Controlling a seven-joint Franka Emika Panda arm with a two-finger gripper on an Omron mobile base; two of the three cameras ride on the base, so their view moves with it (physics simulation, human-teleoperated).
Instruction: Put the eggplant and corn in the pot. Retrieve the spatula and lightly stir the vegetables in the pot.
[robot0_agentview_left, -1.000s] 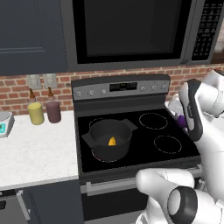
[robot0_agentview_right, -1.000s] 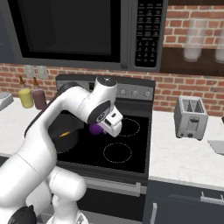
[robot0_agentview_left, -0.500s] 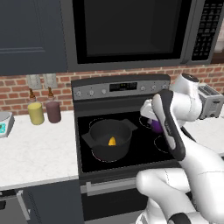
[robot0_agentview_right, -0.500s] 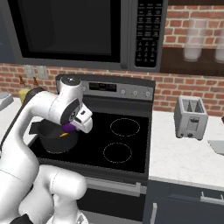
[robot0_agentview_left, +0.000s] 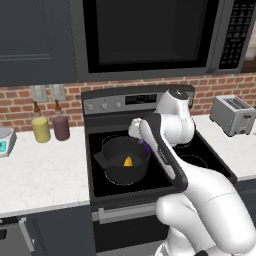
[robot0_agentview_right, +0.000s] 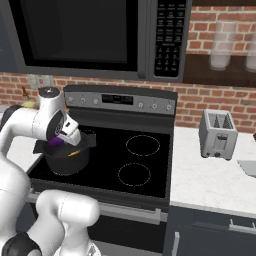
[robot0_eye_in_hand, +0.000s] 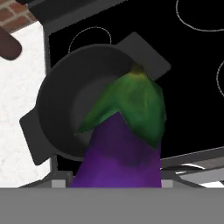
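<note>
Swung left since a second ago: my arm has crossed from the right-hand burners, and my gripper (robot0_agentview_right: 64, 141) now hangs over the pot (robot0_agentview_left: 122, 161). Fingers pinch the eggplant (robot0_eye_in_hand: 122, 148), held in the air above the pot's right side, green cap pointing away from the hand. Pot sits on the front-left burner of the stove (robot0_agentview_right: 150, 170). Corn (robot0_agentview_left: 128, 161) lies inside on the pot's floor. Yellow jar (robot0_agentview_left: 40, 129) and maroon jar (robot0_agentview_left: 61, 128) stand together on the left counter (robot0_agentview_left: 40, 175), well apart from the pot. Toaster (robot0_agentview_right: 217, 133) on the right counter.
</note>
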